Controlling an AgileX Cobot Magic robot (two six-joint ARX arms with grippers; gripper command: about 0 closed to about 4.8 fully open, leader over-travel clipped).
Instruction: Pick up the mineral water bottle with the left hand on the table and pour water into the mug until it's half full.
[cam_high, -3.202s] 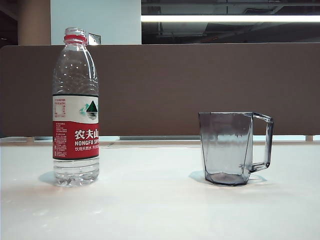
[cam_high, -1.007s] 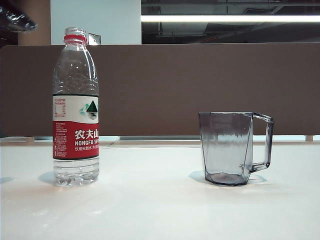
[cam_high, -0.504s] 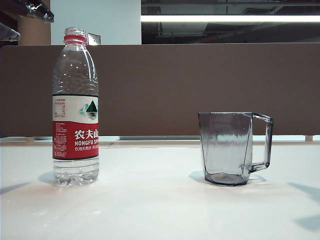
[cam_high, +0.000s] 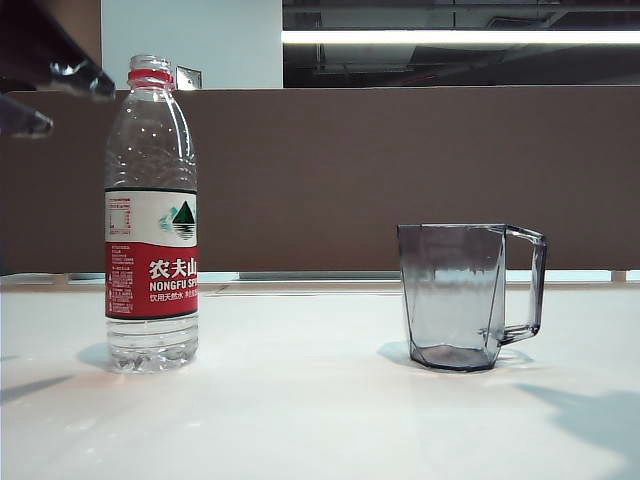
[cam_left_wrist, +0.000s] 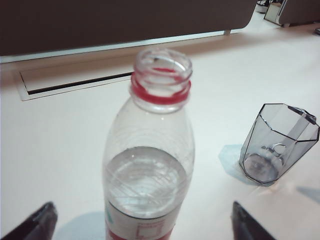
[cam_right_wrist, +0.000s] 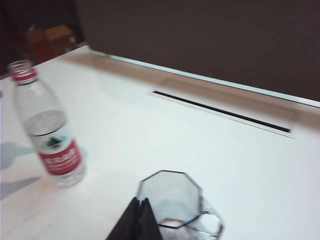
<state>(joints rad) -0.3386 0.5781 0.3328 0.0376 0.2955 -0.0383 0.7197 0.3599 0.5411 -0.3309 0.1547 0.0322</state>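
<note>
My left gripper hangs above the table, its two fingertips spread wide, still short of the mineral water bottle; nothing is gripped, and there is clear space between each tip and the bottle wall. The bottle stands upright, uncapped, toward the left edge of the tabletop, with water up to its shoulder. The mug stands upright toward the right edge, well apart from the bottle, handle turned away from it. My right gripper is held up well away from the mug, fingertips pressed together and holding nothing.
</note>
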